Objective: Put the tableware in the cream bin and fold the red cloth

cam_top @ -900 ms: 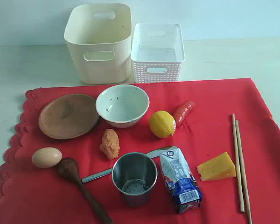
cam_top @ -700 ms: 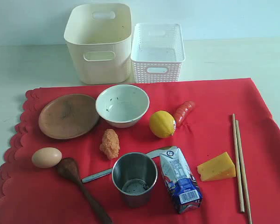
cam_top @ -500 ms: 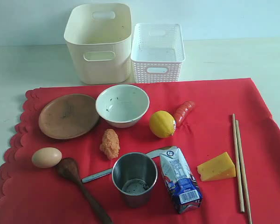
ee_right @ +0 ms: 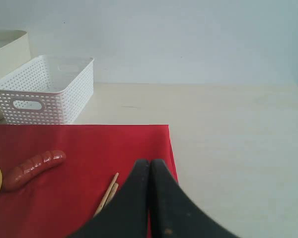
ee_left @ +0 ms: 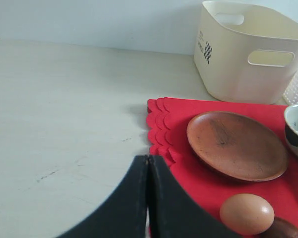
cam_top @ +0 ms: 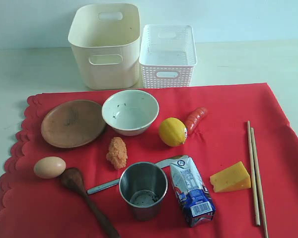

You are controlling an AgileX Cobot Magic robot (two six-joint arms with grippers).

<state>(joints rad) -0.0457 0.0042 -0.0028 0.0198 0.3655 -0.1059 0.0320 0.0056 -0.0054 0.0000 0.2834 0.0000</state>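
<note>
While the left gripper (ee_left: 147, 159) and right gripper (ee_right: 150, 162) sit pressed together, empty, we judge the plate (cam_top: 73, 123) on the red cloth (cam_top: 228, 104) near the cream bin (cam_top: 84, 69) stiff and light, best pinched at its rim.

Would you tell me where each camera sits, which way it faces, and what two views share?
Exterior view: raised before the table, looking down across the red cloth toward the cream bin and white basket; no robot part shows.
Left wrist view: low over the table beside the cloth's scalloped edge, facing the brown plate, egg and cream bin; shut left jaws show.
Right wrist view: low by the cloth's plain corner, facing the basket, sausage and chopsticks; shut right jaws show.
Shared: both wrist views catch the cream bin.
</note>
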